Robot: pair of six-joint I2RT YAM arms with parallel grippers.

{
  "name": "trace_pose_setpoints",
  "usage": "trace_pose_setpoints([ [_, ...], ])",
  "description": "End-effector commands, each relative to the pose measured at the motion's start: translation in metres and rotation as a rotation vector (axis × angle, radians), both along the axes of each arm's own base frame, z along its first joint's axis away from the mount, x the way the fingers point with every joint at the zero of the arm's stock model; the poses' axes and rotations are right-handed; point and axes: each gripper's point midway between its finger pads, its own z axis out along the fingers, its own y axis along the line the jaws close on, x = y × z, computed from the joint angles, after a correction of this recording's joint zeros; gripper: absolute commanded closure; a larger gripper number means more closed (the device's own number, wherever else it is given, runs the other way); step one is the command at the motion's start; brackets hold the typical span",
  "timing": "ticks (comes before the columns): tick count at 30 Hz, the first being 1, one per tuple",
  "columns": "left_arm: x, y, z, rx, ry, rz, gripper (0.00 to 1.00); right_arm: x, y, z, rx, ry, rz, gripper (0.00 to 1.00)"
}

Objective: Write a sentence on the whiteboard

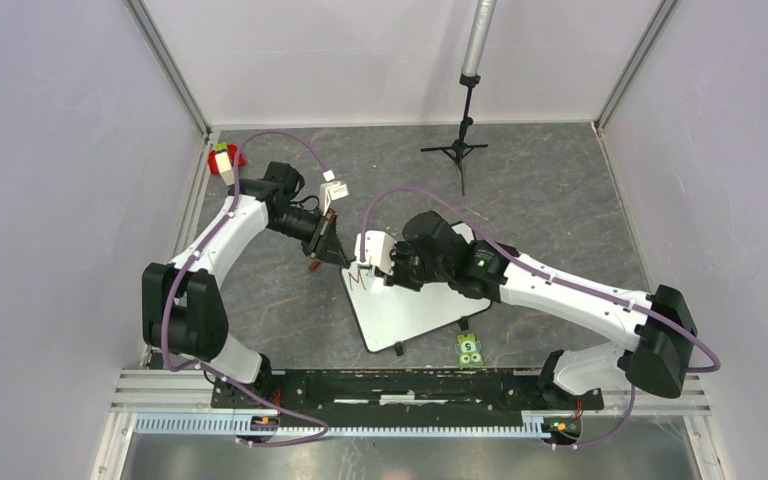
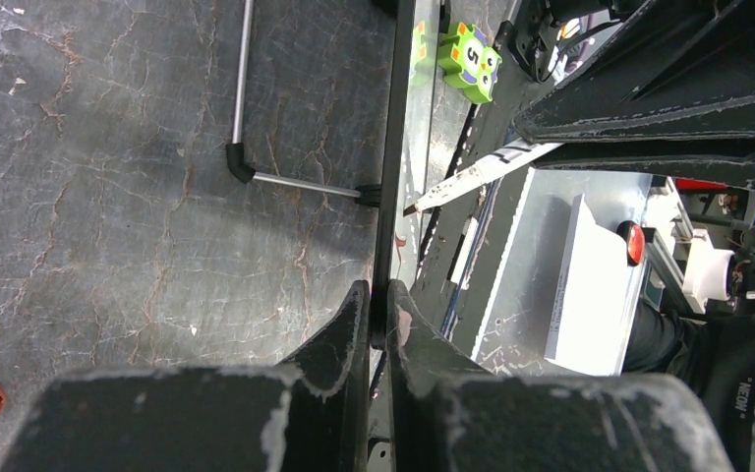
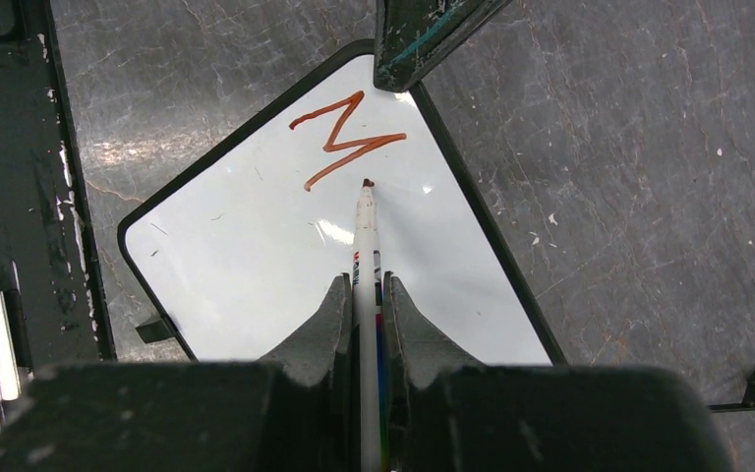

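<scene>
Room lies right of the M on the whiteboard; its left rim runs near. Your right pincer pinches the marker, your left pincer the board's rim.

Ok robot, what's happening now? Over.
Left end effector shut on whiteboard edge. Right end effector shut on marker. One red M written. Writing face unobstructed.

You see a glossy white whiteboard with a thin black rim, an orange-red M, a white marker (dark red tip), a grey, pale-veined tabletop, and a green block.
</scene>
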Motion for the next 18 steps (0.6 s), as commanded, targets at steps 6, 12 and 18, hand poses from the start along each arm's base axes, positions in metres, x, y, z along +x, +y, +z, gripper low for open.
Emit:
trace_pose_setpoints([
  [6, 0.005, -0.003, 0.005, 0.002, -0.065, -0.032, 0.98, -0.003, 0.003, -0.003, 0.007, -0.001, 0.015, 1.0],
  [12, 0.005, -0.003, 0.005, 0.002, -0.065, -0.033, 0.98, -0.007, -0.005, -0.005, -0.002, -0.002, 0.014, 1.0],
  [18, 0.005, -0.003, 0.005, 0.003, -0.067, -0.033, 0.98, -0.001, -0.011, -0.003, -0.018, -0.034, -0.016, 1.0],
])
